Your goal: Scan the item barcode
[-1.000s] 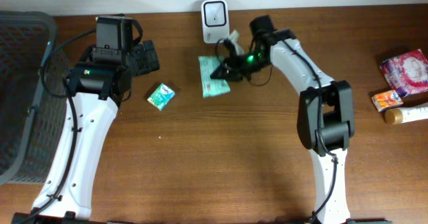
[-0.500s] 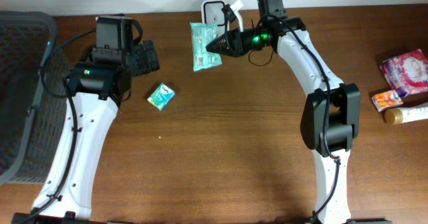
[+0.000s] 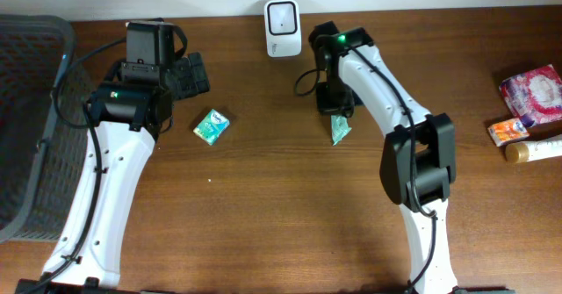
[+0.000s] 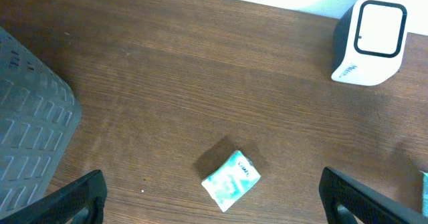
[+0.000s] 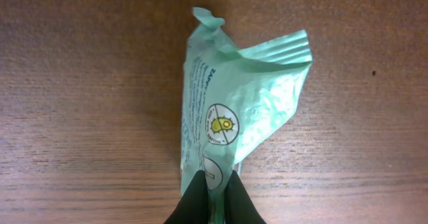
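My right gripper (image 5: 215,194) is shut on a mint-green wipes pack (image 5: 234,110), which hangs edge-on from it over the table. From overhead that pack (image 3: 340,129) shows as a thin green sliver below the right gripper (image 3: 337,111), right of and below the white scanner (image 3: 283,17) at the back edge. A small teal-and-white tissue packet (image 3: 212,125) lies on the wood in front of my left gripper (image 3: 189,75), which stands open and empty. In the left wrist view the packet (image 4: 231,180) lies between the spread fingers, and the scanner (image 4: 370,42) stands at the upper right.
A dark mesh basket (image 3: 26,127) fills the left edge of the table. At the far right lie a pink patterned pack (image 3: 532,95), a small orange box (image 3: 507,132) and a white tube (image 3: 534,149).
The right gripper lifted the green pack from beside the scanner, held it flat in front of the scanner, then swung it right and down, edge-on. The left arm has not moved.
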`<action>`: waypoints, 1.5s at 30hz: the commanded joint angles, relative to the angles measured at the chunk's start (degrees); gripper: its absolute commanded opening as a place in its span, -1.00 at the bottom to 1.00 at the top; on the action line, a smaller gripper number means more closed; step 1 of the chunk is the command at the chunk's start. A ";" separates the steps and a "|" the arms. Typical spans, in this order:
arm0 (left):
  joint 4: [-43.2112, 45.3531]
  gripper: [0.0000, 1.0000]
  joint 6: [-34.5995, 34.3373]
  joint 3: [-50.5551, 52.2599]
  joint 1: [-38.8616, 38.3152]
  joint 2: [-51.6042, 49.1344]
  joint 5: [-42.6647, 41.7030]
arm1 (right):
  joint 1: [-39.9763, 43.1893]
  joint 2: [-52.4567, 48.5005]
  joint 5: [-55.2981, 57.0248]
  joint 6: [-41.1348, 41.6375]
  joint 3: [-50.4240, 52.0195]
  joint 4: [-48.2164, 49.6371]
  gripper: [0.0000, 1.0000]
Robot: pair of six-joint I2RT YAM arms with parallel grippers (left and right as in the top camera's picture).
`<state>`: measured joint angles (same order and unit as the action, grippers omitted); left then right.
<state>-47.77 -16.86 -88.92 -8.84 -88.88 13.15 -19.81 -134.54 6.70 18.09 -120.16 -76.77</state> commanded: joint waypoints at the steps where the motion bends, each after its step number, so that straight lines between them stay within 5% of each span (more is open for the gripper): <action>1: 0.09 0.98 0.68 -0.04 0.39 0.35 0.61 | -3.58 0.98 0.85 1.95 1.29 0.70 -0.92; 2: 0.09 0.98 0.70 -0.04 0.39 0.35 0.61 | -5.14 0.96 -2.21 1.97 1.29 1.90 -0.92; 7: 0.09 0.98 0.70 -0.04 0.39 0.35 0.61 | -8.13 1.01 -8.48 1.95 -3.54 2.34 0.76; 9: 0.07 0.98 0.70 -0.04 0.39 0.35 0.61 | -4.57 1.01 -8.46 1.92 -5.60 -0.33 0.97; 14: 0.09 0.98 0.70 -0.04 0.39 0.35 0.61 | 5.66 0.98 -10.38 0.66 -4.33 -2.75 0.97; 32: 0.09 0.98 0.70 -0.04 0.39 0.35 0.63 | 1.05 0.87 -13.79 0.66 0.66 4.74 1.00; 45: 0.07 0.98 0.70 -0.04 0.39 0.35 0.63 | 0.46 -0.85 -13.86 0.63 1.40 3.56 0.80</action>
<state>-47.75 -16.86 -88.92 -8.84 -88.88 13.15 -18.85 -134.54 -7.01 19.00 -119.77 -73.06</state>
